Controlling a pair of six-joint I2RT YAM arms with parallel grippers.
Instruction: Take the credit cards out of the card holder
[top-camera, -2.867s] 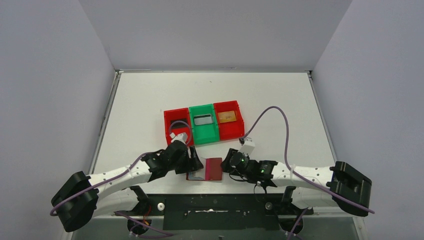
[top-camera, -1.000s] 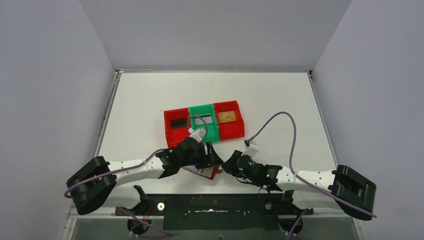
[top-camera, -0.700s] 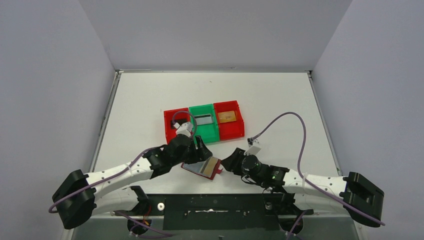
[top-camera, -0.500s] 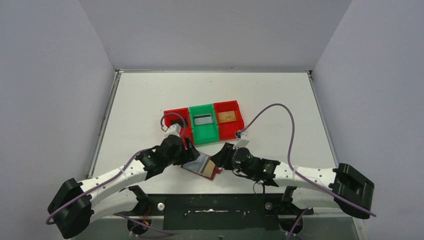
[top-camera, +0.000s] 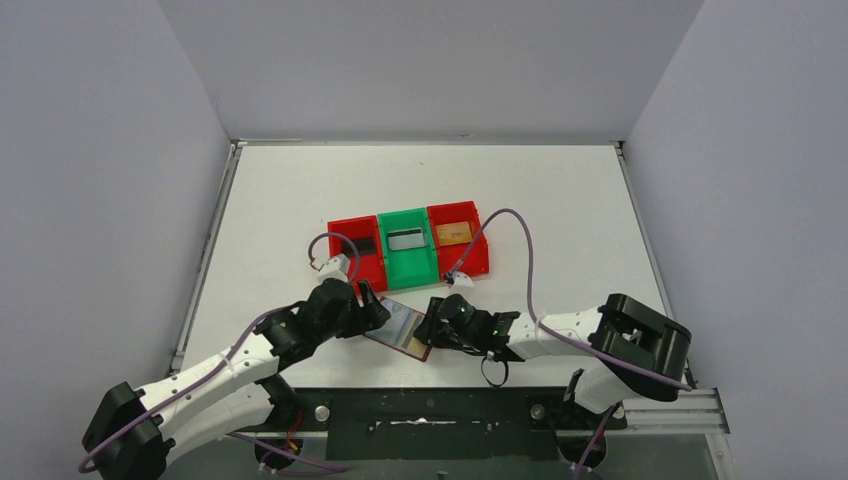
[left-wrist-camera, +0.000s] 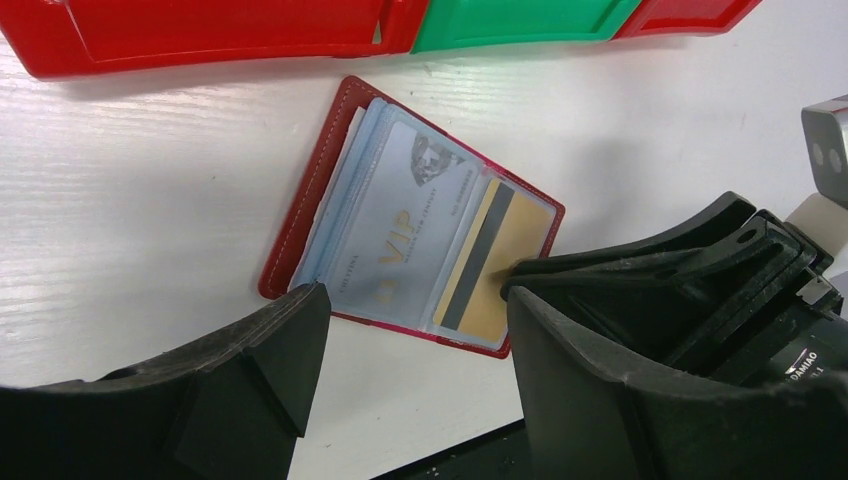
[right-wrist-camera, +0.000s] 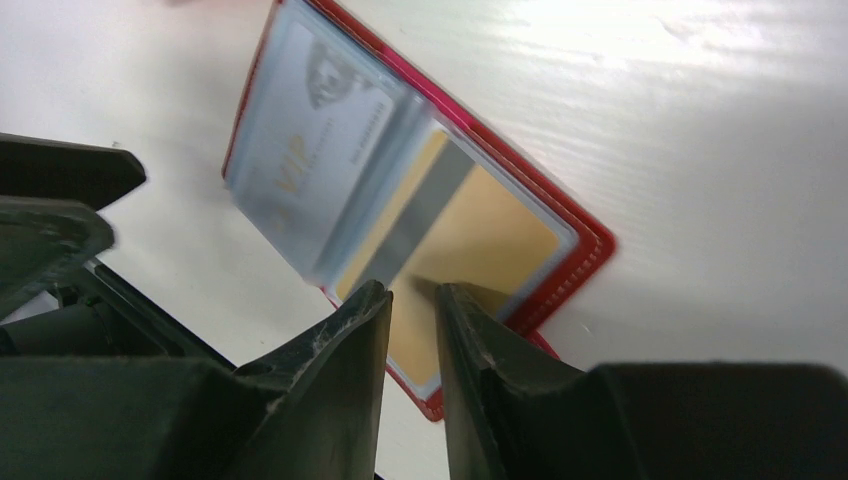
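Observation:
The dark red card holder (top-camera: 398, 325) lies open on the table near the front edge. One clear pocket shows a pale VIP credit card (left-wrist-camera: 400, 225); a gold one with a dark stripe (left-wrist-camera: 495, 255) fills the pocket beside it. My right gripper (right-wrist-camera: 412, 290) comes in from the right, its jaws a narrow gap apart, tips resting on the gold card (right-wrist-camera: 490, 225). My left gripper (left-wrist-camera: 415, 300) hovers open over the holder's near edge, touching nothing. In the top view the left gripper (top-camera: 372, 312) and right gripper (top-camera: 428, 322) flank the holder.
Behind the holder stand three joined bins: a red one (top-camera: 345, 262) with a black card, a green one (top-camera: 408, 265) with a silver-grey card, a red one (top-camera: 468, 258) with a gold-tan card. The table's front edge and metal rail lie just below.
The right gripper has slid left onto the gold card and its jaws have narrowed. The left gripper has drawn back to the left. The holder stays open.

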